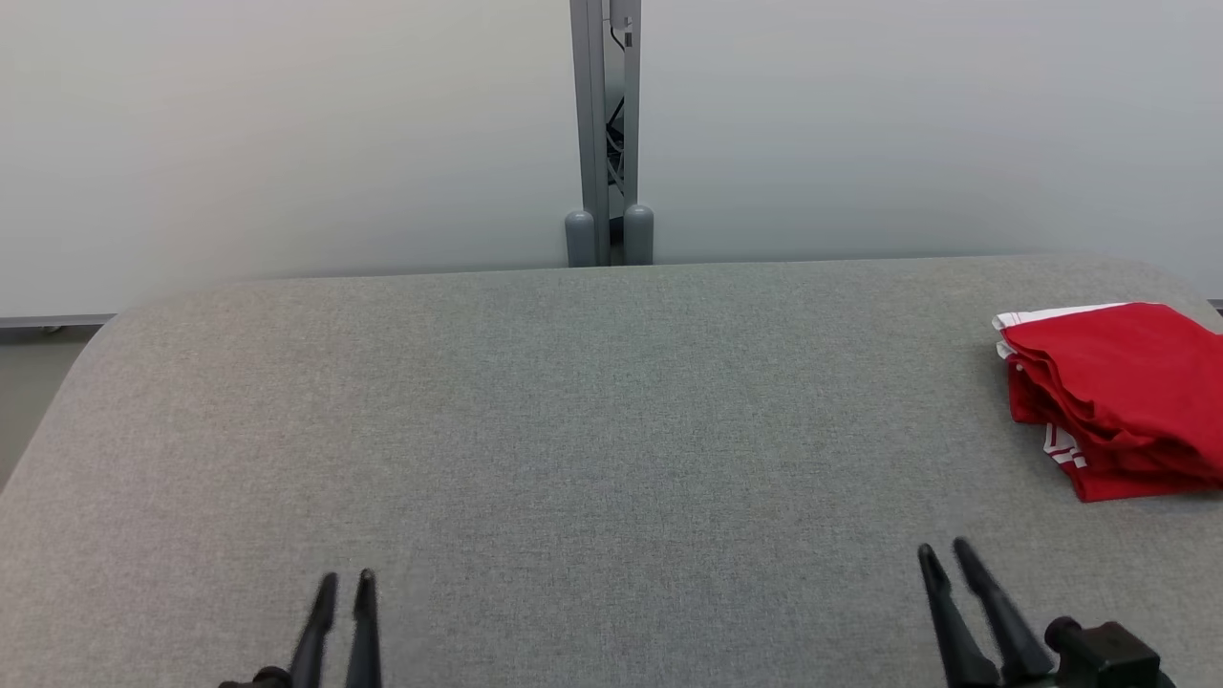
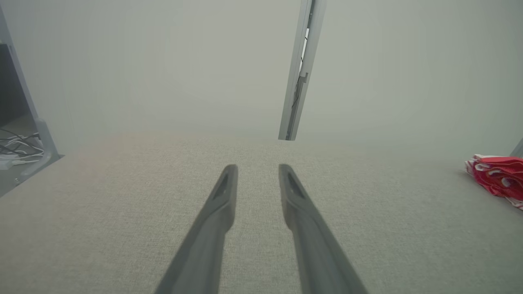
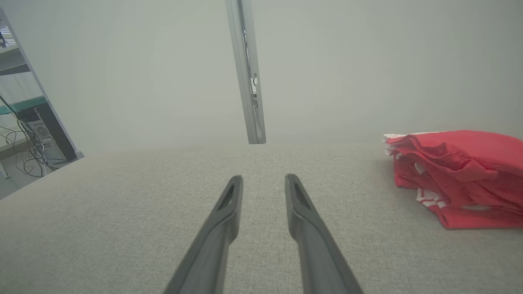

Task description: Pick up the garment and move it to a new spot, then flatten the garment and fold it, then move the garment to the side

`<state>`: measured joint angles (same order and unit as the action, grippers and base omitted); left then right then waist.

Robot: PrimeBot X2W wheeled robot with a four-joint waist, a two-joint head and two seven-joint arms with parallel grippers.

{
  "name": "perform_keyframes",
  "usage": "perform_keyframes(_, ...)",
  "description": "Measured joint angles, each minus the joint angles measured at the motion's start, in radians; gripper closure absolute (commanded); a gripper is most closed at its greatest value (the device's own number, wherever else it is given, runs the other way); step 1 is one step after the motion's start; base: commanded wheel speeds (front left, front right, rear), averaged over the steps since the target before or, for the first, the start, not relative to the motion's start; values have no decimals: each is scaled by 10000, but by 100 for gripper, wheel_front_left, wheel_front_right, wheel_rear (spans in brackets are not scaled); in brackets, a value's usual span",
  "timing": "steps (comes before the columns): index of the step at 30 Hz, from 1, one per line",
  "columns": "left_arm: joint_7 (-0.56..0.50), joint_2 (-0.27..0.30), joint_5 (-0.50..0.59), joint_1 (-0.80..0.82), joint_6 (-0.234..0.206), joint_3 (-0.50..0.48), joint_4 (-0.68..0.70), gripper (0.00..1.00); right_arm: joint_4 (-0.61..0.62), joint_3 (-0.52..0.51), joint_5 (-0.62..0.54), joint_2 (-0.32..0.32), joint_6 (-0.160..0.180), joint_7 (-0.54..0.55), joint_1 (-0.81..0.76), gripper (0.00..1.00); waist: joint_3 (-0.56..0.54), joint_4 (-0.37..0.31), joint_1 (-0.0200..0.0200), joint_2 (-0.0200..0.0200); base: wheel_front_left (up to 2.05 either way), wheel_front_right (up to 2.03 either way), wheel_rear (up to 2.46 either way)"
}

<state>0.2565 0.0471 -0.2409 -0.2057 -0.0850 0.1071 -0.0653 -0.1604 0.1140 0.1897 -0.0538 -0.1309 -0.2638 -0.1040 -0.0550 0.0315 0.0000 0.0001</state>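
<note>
The red garment (image 1: 1118, 392) lies folded in a loose stack on the grey table (image 1: 573, 430), far over on the right side and near the back edge; white trim shows along its top and lower left (the print there is too small to read); nothing touches it.

The left gripper (image 1: 347, 576) sits low at the near edge on the left, well apart from the garment; in its wrist view (image 2: 258, 167) the jaws stand moderately parted, with bare table showing in the gap and nothing held.

The right gripper (image 1: 943, 547) sits at the near right, nearer the garment but clear of it; its own view (image 3: 264, 177) shows the jaws parted the same way and empty, with the garment (image 3: 457, 175) ahead and to the right.

A grey post (image 1: 607, 134) stands behind the table's middle.
</note>
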Motion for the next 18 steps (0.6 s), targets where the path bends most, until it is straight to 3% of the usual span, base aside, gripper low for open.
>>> perform_keyframes(3, -23, -33, -69, -113, 2, 42, -242, 100, -232, 13, 63, 36, 0, 12, -173, 100, 5, -3, 0, 0, 0, 0, 0)
perform_keyframes(18, -510, 4, -2642, 401, 362, 25, -679, 100, -244, -384, 2819, -92, 0, 610, -63, 100, 72, -39, 0, 0, 0, 0, 0)
